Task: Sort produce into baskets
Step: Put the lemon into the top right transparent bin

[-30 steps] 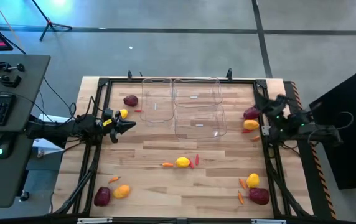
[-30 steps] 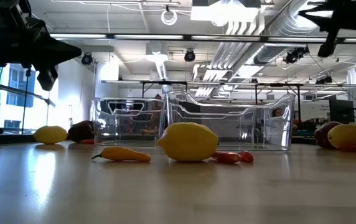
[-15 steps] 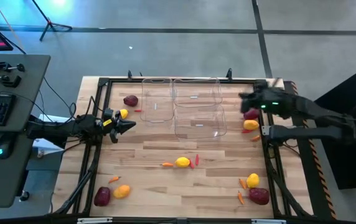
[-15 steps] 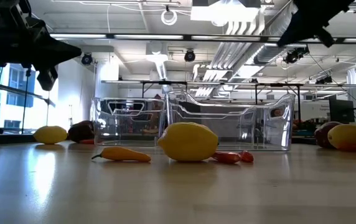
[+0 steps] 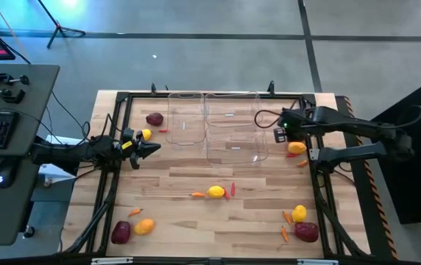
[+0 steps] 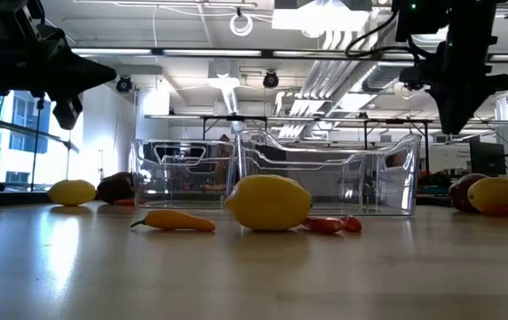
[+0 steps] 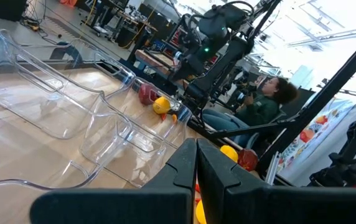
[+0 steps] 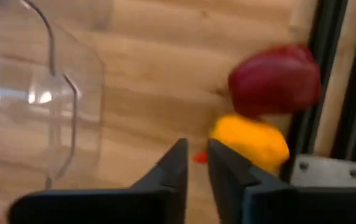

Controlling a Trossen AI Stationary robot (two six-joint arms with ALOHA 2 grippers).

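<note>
Three clear baskets (image 5: 185, 118) (image 5: 232, 109) (image 5: 236, 143) stand at the table's far middle. Produce lies scattered on the wood: a yellow fruit (image 5: 216, 192) with small peppers (image 5: 232, 189) mid-table, and a dark red round (image 8: 274, 79) against an orange fruit (image 8: 252, 142) at the right edge. My right gripper (image 8: 198, 165) hangs high above the table beside that pair and the right basket. It points down, its fingers a narrow gap apart with nothing between them. My left gripper (image 5: 155, 149) waits shut and level at the table's left edge.
More produce lies near the corners: a dark red round (image 5: 154, 118) and a yellow fruit (image 5: 146, 135) far left, an orange fruit (image 5: 144, 226) and a dark red round (image 5: 121, 232) near left, and a yellow fruit (image 5: 299, 213) and a dark red round (image 5: 306, 232) near right. Bare wood surrounds the produce at the table's middle.
My right arm has swung out from the table's right edge toward the baskets. Its gripper has tipped from level to pointing down. No produce has moved.
</note>
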